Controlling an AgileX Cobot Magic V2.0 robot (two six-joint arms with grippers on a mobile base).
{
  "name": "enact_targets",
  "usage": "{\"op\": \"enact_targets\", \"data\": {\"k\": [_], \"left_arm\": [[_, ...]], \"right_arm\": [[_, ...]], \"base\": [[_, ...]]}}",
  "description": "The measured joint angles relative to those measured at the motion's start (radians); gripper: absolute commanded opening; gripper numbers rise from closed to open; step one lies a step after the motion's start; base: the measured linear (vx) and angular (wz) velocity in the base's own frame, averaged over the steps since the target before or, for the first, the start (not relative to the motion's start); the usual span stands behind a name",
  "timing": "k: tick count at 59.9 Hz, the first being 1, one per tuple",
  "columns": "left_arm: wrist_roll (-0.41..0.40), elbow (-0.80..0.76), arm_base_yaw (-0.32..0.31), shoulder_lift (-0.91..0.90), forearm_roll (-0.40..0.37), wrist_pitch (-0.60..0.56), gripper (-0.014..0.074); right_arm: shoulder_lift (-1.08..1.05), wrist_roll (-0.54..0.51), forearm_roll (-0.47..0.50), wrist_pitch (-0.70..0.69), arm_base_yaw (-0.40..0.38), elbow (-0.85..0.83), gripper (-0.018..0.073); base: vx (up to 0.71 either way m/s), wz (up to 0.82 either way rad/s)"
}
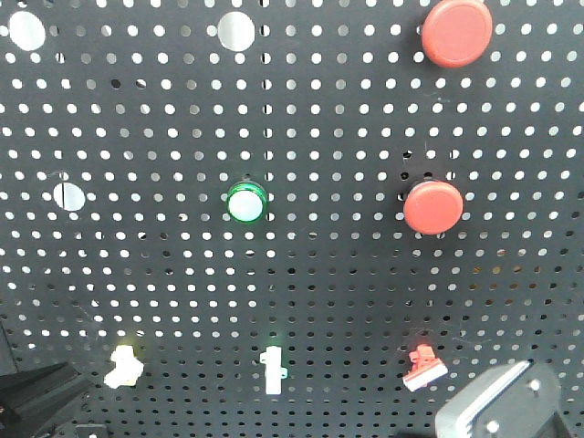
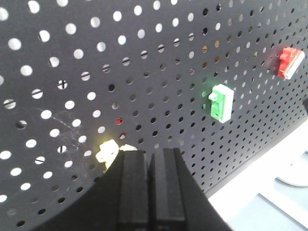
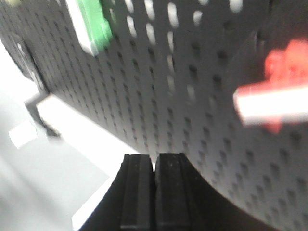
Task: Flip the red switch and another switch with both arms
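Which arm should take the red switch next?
Right. The right gripper sits close below the red switch; the left gripper is at the yellow-lit switch, across the pegboard.

The left gripper point(image 2: 150, 156) comes in from the lower left of the front view with its two black fingers pressed flat together, and the right gripper point(image 3: 155, 161), at the lower right, has its fingers joined too.
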Motion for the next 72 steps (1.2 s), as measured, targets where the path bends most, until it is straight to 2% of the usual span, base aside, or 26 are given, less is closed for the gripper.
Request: {"op": "enact_targets", "data": {"k": [12, 19, 60, 67, 72], "left_arm": [[0.0, 0.0, 0.0, 0.0, 0.0, 0.0, 0.0002], [0.0, 0.0, 0.0, 0.0, 0.0, 0.0, 0.0002], [0.002, 0.001, 0.0, -0.005, 0.0, 0.001, 0.0002], [0.018, 0.033, 0.045, -0.061, 0.0, -0.014, 0.0002], [0.021, 0.092, 0.133, -0.131, 0.0, -0.046, 0.0002]], "right_arm": [[-0.023, -0.002, 0.0, -0.231, 0.0, 0.0, -0.0006], [-0.023, -0.003, -0.001, -0.305, 0.0, 0.0, -0.0006], [-0.023, -0.003, -0.004, -0.319, 0.0, 0.0, -0.0006], [-0.023, -0.003, -0.004, -0.319, 0.0, 0.0, -0.0006], [-0.023, -0.003, -0.004, -0.319, 0.0, 0.0, -0.0006]], "base": [[0.0, 0.0], [0.0, 0.0], [0.0, 0.0], [0.0, 0.0], [0.0, 0.0]]}}
